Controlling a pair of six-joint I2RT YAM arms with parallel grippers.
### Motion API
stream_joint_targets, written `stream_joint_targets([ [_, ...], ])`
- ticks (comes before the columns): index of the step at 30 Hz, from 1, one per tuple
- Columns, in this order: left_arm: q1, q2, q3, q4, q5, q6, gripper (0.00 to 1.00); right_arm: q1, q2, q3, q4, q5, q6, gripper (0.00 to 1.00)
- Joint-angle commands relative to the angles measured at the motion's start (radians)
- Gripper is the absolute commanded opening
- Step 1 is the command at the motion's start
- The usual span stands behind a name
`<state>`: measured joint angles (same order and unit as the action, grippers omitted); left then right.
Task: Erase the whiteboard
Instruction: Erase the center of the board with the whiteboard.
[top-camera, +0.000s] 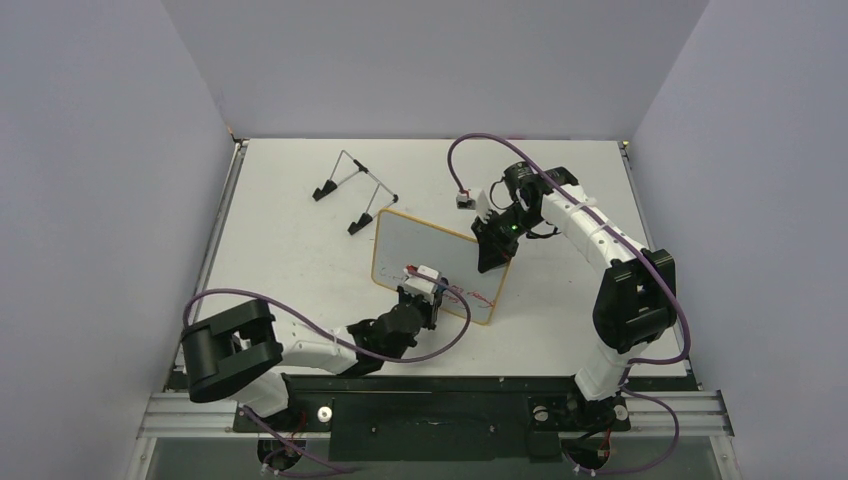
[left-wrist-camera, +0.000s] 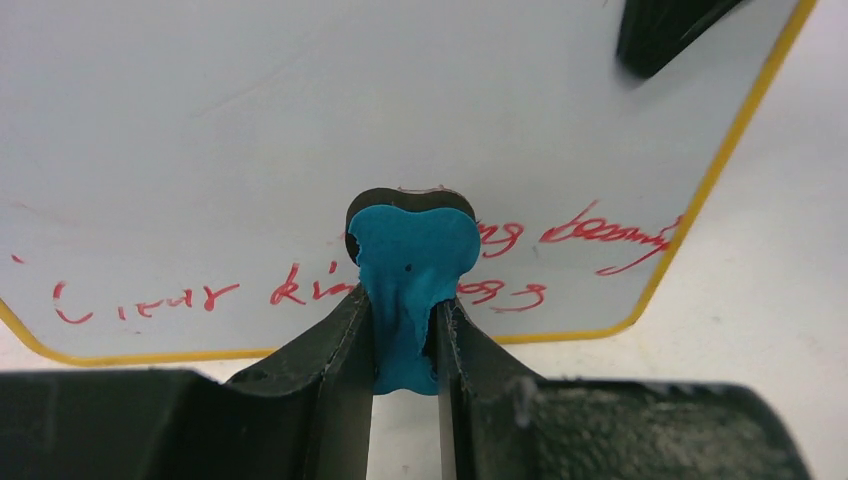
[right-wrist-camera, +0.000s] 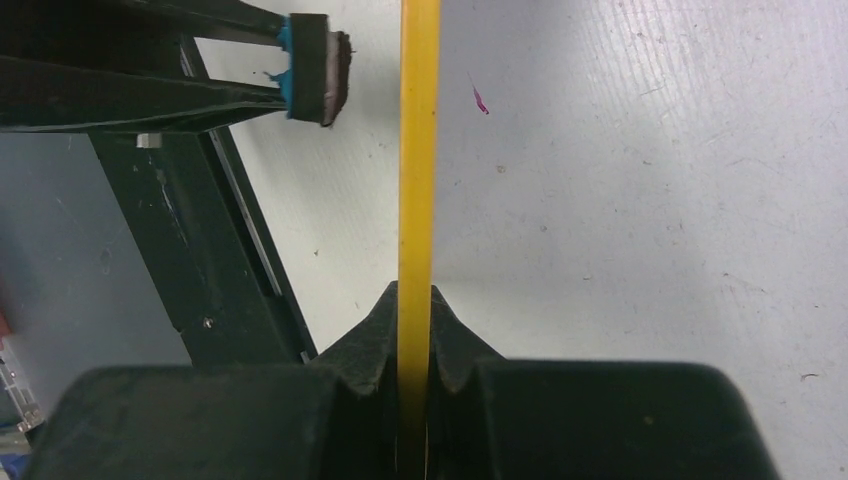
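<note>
Two arms are on the whiteboard (top-camera: 430, 258) at once, so here's how it looks. The board sits around the middle of the table (top-camera: 290, 280), tipped up on edge rather than lying flat, just in front of the wire stand (top-camera: 355, 190), which is folded out on its own behind it.

The right gripper (right-wrist-camera: 415, 300) is clamped on the board's right-hand side. In the wrist view the yellow-orange rim (right-wrist-camera: 418, 150) runs straight up between the two fingers, which are pinched tight on it with no gap showing.

The left gripper (left-wrist-camera: 405, 322) is closed on a blue eraser (left-wrist-camera: 412, 265). It's a squishy-looking block, bulging out above the fingers, with a dark felt pad on the far side facing the board. It's sitting right in front of the lower part of the board, over the writing. From the right wrist camera I can see a sliver of space between the pad and the board edge (could just be the angle), so I honestly can't tell if it's touching.

Red handwriting (left-wrist-camera: 200, 295) runs along the bottom strip of the board on both sides of the eraser. It's messy and I can't really read it. The upper part of the board is blank apart from faint smudges
</note>
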<state>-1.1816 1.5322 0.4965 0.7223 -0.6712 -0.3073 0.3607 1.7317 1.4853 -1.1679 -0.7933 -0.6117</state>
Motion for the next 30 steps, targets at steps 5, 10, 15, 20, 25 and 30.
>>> stream_joint_targets([
  [5,0.025,-0.041,0.025,-0.004,0.006,0.01,0.0,0.007,-0.017,-0.013,0.031,-0.02,0.017,0.0],
  [10,0.092,0.014,0.05,-0.026,0.019,-0.007,0.0,0.006,-0.029,-0.019,0.044,-0.02,0.03,0.0],
  [15,0.149,0.003,0.052,-0.04,0.021,0.003,0.0,0.008,-0.03,-0.022,0.048,-0.021,0.031,0.0],
  [20,0.184,0.023,0.075,-0.058,0.061,0.002,0.0,0.009,-0.029,-0.022,0.049,-0.021,0.032,0.0],
  [25,0.09,0.112,0.138,-0.002,0.116,0.025,0.0,0.008,-0.028,-0.023,0.049,-0.021,0.032,0.0],
  [30,0.046,0.145,0.159,0.021,0.1,0.034,0.0,0.008,-0.027,-0.023,0.049,-0.021,0.03,0.0],
])
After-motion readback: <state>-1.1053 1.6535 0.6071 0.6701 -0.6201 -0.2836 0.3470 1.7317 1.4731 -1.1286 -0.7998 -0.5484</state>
